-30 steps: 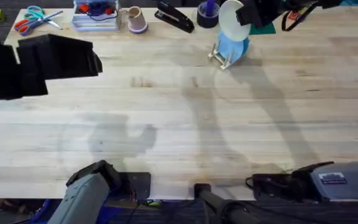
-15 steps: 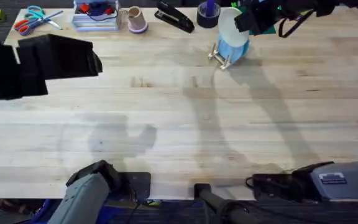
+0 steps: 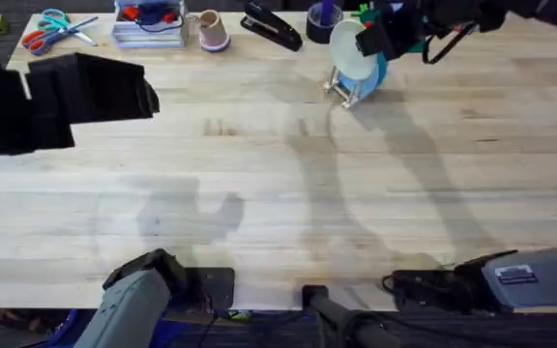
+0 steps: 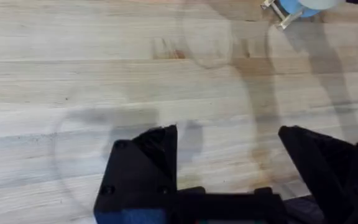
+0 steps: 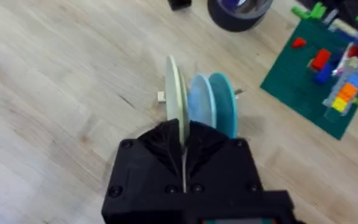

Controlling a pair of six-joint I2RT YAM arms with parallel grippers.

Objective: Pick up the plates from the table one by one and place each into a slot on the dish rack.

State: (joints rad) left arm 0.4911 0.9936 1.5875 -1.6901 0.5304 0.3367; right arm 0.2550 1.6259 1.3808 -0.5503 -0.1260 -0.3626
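Observation:
My right gripper (image 3: 373,41) is shut on the rim of a pale yellow-green plate (image 3: 347,50), held upright at the dish rack (image 3: 339,90) at the table's (image 3: 278,193) far side. In the right wrist view that plate (image 5: 175,99) stands edge-on next to a light blue plate (image 5: 199,102) and a teal one (image 5: 224,106) in the rack (image 5: 161,96). I cannot tell whether its lower edge touches the slats. My left gripper (image 4: 229,155) hovers open over bare table, far from the rack (image 4: 277,14).
Along the far edge lie scissors (image 3: 51,29), a clear tray (image 3: 148,24), a cup (image 3: 211,31), a stapler (image 3: 272,27) and a dark tape roll (image 3: 322,21). A green baseplate with bricks (image 5: 328,68) sits beside the rack.
My right gripper has carried the pale plate left and down, from above the rack to beside the blue plates. The left arm has not moved.

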